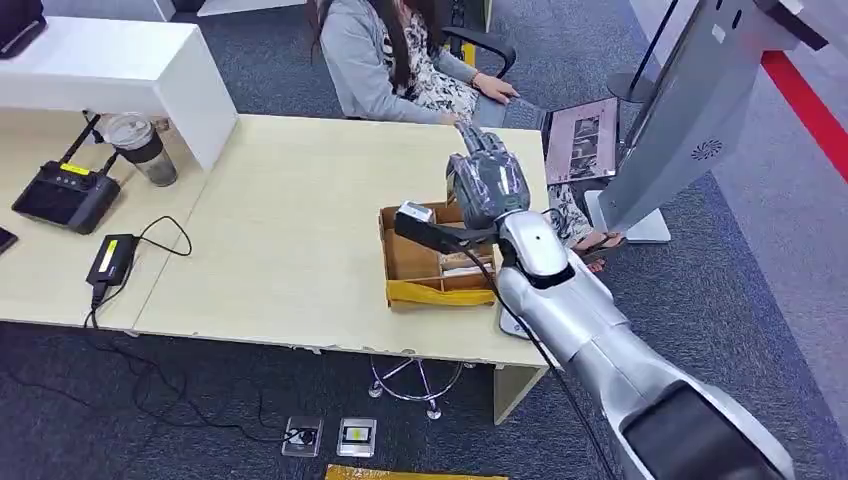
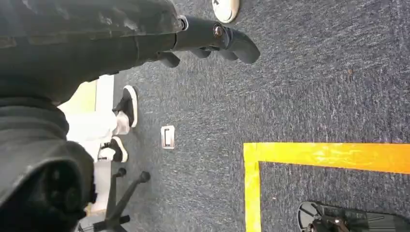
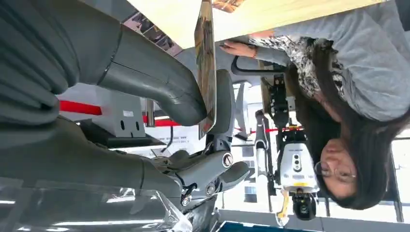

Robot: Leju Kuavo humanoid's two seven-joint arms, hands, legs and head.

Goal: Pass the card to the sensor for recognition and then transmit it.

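Observation:
My right hand (image 1: 487,180) is raised over the table's right end, just above a wooden compartment box (image 1: 400,262) with a yellow front edge. In the right wrist view the thick thumb (image 3: 159,87) and a dark finger pinch a thin card (image 3: 205,63), seen edge-on and standing upright in the grip. The grey slanted sensor kiosk (image 1: 690,120) stands on the floor to the right of the table, beyond the hand. My left hand (image 2: 208,36) hangs over the carpet with its fingers stretched out and nothing in them.
A seated person (image 1: 400,55) rests one hand at the edge of a laptop (image 1: 580,138) just behind the table (image 1: 300,200) and close to my right hand. A cup (image 1: 140,148), a black controller (image 1: 65,195) and a power adapter (image 1: 112,258) lie at the left. Yellow floor tape (image 2: 314,154) marks the carpet.

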